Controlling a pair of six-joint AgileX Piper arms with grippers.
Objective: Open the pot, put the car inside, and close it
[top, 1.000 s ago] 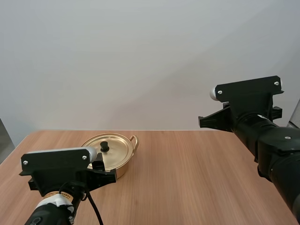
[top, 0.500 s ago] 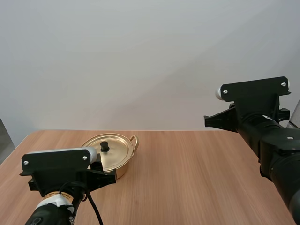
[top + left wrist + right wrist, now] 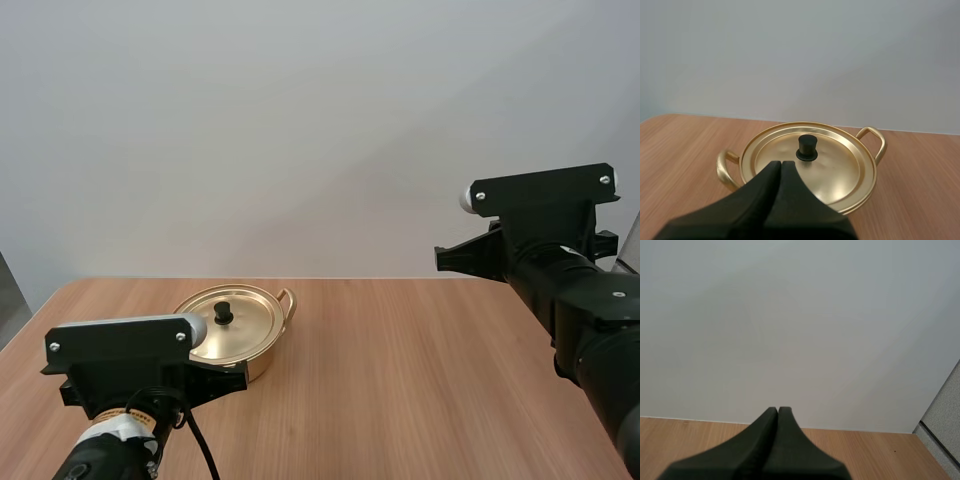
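A gold pot [image 3: 262, 345] with two loop handles stands on the left half of the wooden table [image 3: 400, 380]. Its gold lid [image 3: 250, 325] is on, with a black knob [image 3: 223, 314] at its centre. In the left wrist view my left gripper [image 3: 780, 164] is shut, its fingers lying together as one dark wedge. It is just short of the lid [image 3: 835, 170], its tips near the pot's front rim and a little left of the knob [image 3: 807, 146], holding nothing. My right gripper [image 3: 778, 411] is shut too, empty, raised over the table's right side and facing the wall.
The wooden table's far edge [image 3: 850, 431] meets a plain pale wall. A grey panel [image 3: 942, 430] stands at the table's right end. Bare wood [image 3: 420, 340] lies between the pot and my right arm [image 3: 560, 270].
My left gripper's fingers have come together from wide apart, with nothing between them. My right arm shifted slightly to the right, then held still. The pot has not moved.
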